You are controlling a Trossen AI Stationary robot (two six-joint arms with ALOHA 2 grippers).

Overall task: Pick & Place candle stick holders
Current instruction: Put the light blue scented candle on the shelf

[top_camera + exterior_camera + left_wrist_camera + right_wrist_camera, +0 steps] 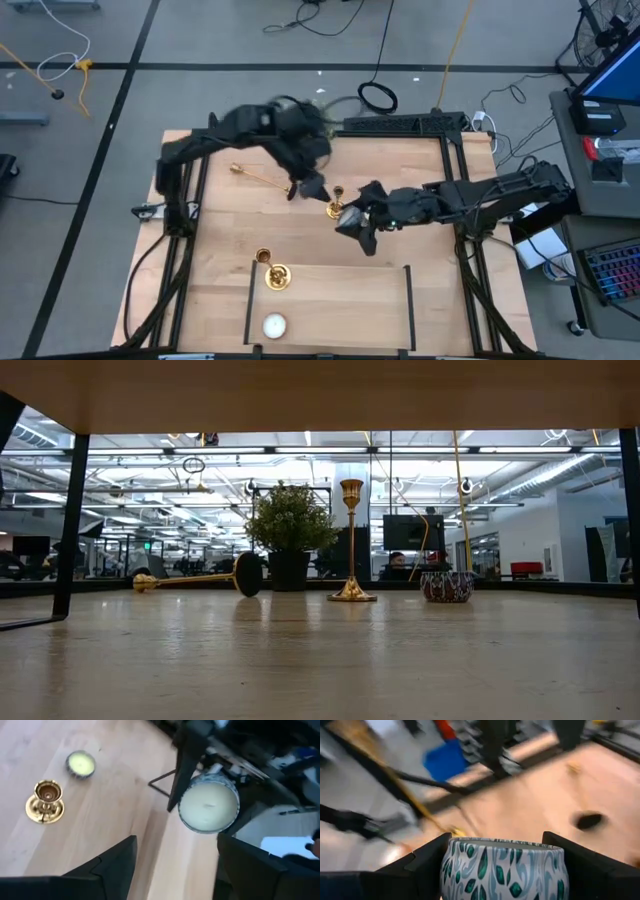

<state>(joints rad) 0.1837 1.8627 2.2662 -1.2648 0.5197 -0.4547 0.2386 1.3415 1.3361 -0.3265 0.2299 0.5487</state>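
Seen from above, the left end effector (308, 187) hovers over the middle of the table (220, 230). Its fingers are spread with nothing between them. Just beside it, at about 4 o'clock, the right end effector (352, 225) pinches a leaf-patterned candle jar (502, 867), a finger against each side.

One candle stick holder (335, 207) stands upright between the two end effectors, touched by neither as far as the views show. A second candle stick holder (255, 176) lies on its side, at 10 o'clock from the upright one (its stem points away from the left arm's fingers). The third candle stick holder (277, 277) stands well apart at 7 o'clock, near the table's front. A white tealight (274, 324) sits at 6 o'clock from it.
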